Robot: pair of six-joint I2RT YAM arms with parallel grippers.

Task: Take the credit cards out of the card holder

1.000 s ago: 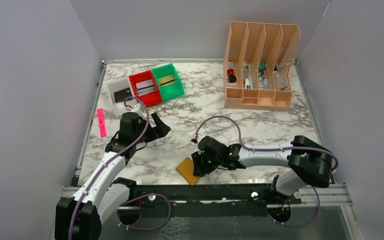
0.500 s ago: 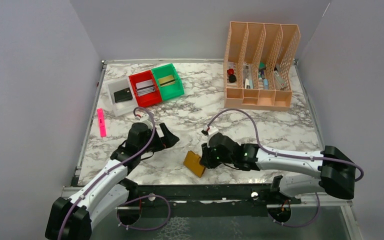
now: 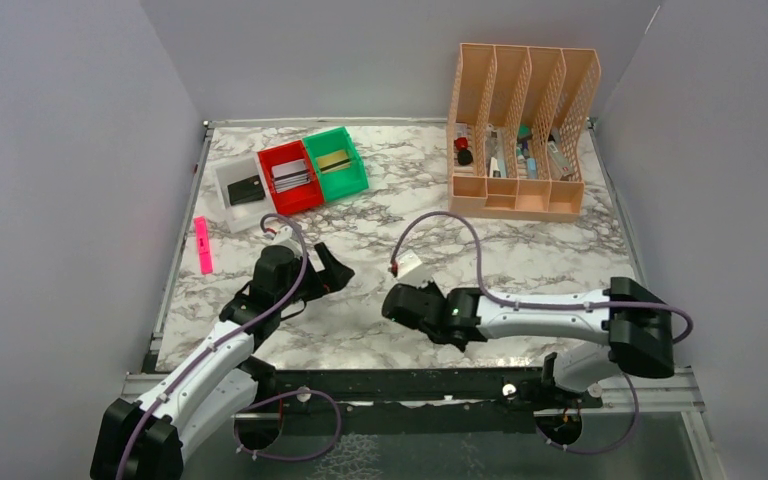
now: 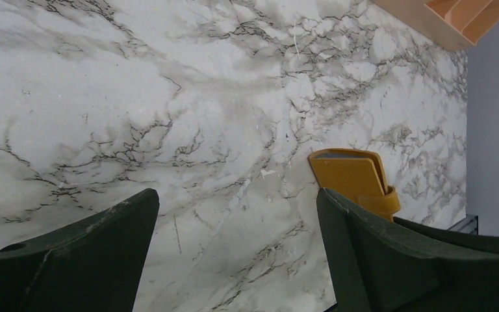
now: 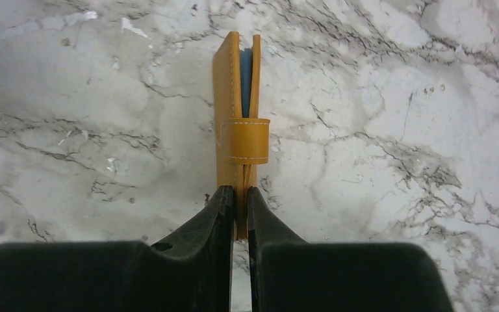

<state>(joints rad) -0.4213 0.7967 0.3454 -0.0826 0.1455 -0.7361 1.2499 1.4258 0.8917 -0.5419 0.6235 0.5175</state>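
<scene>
Right wrist view gives the clearest look: the right gripper (image 5: 239, 195) is closed almost fully on the near edge of the card holder (image 5: 227, 91), and only this thin edge separates the two fingers (image 5: 217, 214). The tan-brown holder is seen edge-on, stretching away from the fingertips over the marble table (image 5: 396, 97). Its strap (image 5: 244, 140) is wrapped around both covers near the middle. At the far end the covers gape a little, with a pale blue panel (image 5: 245, 78) between them. Whether the holder touches the table or is lifted, I cannot tell from here.

From the left wrist view, the left gripper (image 4: 237, 195) is opened wide, with nothing between its fingers, only bare marble below. The card holder (image 4: 352, 175) shows just beside the right-hand finger of this view.

From the top external view, the left gripper (image 3: 325, 268) hovers over the left half of the table. The right gripper (image 3: 392, 303) is near it, to its right, and the two are apart. The holder itself is hidden under the right arm's wrist there. At the far left a white bin (image 3: 228, 210), a red bin (image 3: 268, 158) and a green bin (image 3: 358, 178) stand side by side. A pink marker (image 3: 203, 245) lies near the left edge, and a peach desk organizer (image 3: 523, 195) stands at the far right.
</scene>
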